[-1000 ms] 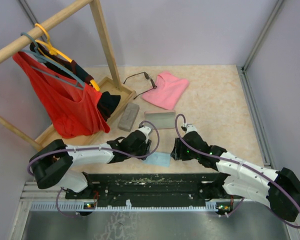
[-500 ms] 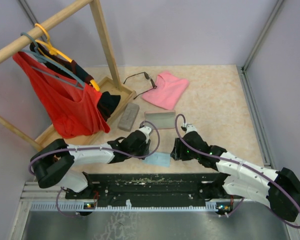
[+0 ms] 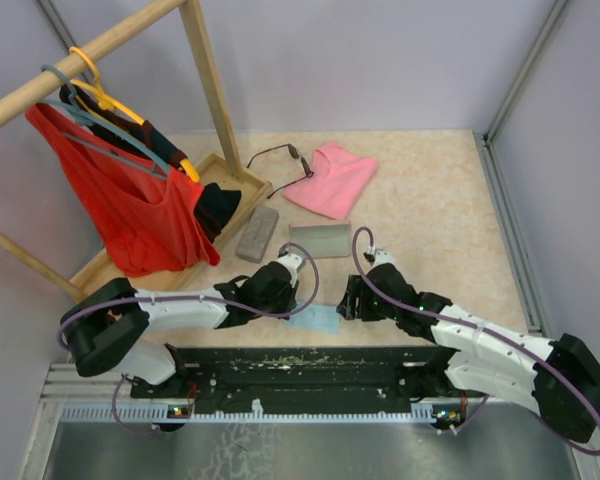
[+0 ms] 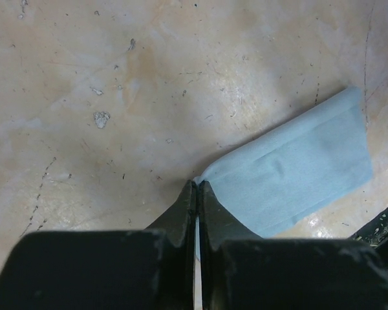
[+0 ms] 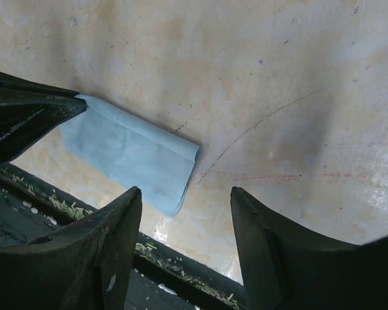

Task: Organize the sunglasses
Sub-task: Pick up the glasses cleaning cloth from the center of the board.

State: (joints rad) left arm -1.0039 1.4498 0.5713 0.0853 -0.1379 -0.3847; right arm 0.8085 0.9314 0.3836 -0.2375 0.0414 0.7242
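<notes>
One pair of dark wire-framed sunglasses [image 3: 292,154] lies at the back of the table, beside a folded pink garment [image 3: 332,178]. The second pair is out of view. My left gripper [image 3: 286,300] is shut on the left corner of a folded light-blue cloth [image 3: 316,319] that lies near the front edge. The left wrist view shows the jaws closed [image 4: 198,185] with the cloth [image 4: 297,168] spreading to the right. My right gripper [image 3: 347,300] is open and empty just right of the cloth. In the right wrist view its gripper [image 5: 186,190] frames the cloth's [image 5: 132,152] right end.
Two grey cases [image 3: 258,233] [image 3: 320,239] lie mid-table behind the grippers. A wooden clothes rack [image 3: 212,75] with a red garment [image 3: 130,205] on hangers stands at the left. A black rail [image 3: 300,365] runs along the near edge.
My right gripper has edged slightly left toward the cloth. The left gripper has just shut on the cloth corner and has barely moved.
</notes>
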